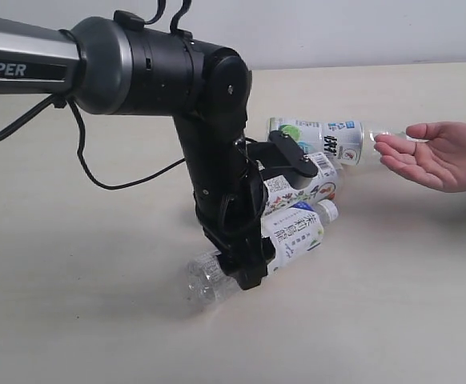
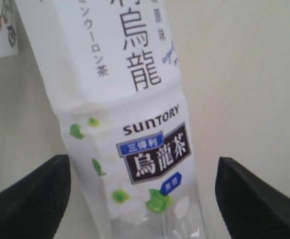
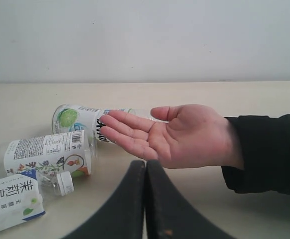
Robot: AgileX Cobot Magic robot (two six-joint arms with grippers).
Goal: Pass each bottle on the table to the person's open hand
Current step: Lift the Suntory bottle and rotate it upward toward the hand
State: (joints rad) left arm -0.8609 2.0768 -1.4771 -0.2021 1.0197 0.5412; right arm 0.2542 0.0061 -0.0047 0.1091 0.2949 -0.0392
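Left wrist view: the left pincer (image 2: 142, 199) stands wide, its jaws straddling the labelled waist of the jasmine oolong bottle (image 2: 130, 114), with a gap visible at one jaw. No grip is made. The right pincer (image 3: 145, 199) is pressed closed and empty, well away from the person's open hand (image 3: 180, 134).

Location: three bottles are visible, all lying flat on the counter (image 1: 97, 320). The lime-label bottle (image 1: 321, 140) lies nearest the hand, its neck by the fingertips; contact cannot be confirmed. The floral-label bottle (image 1: 301, 188) lies next further from the hand, and the jasmine oolong bottle furthest.

Handling, as judged: the bottles look empty, hence light. The thin clear walls should dent under a hard squeeze. The round bodies may roll and the label film may be slick. The labelled waist is the best place to take hold.

Clearance: the floral-label bottle lies just beside the target on its hand side, leaving that jaw little room. Bare counter lies open on the side away from the hand. The counter's far edge lies beyond the hand.
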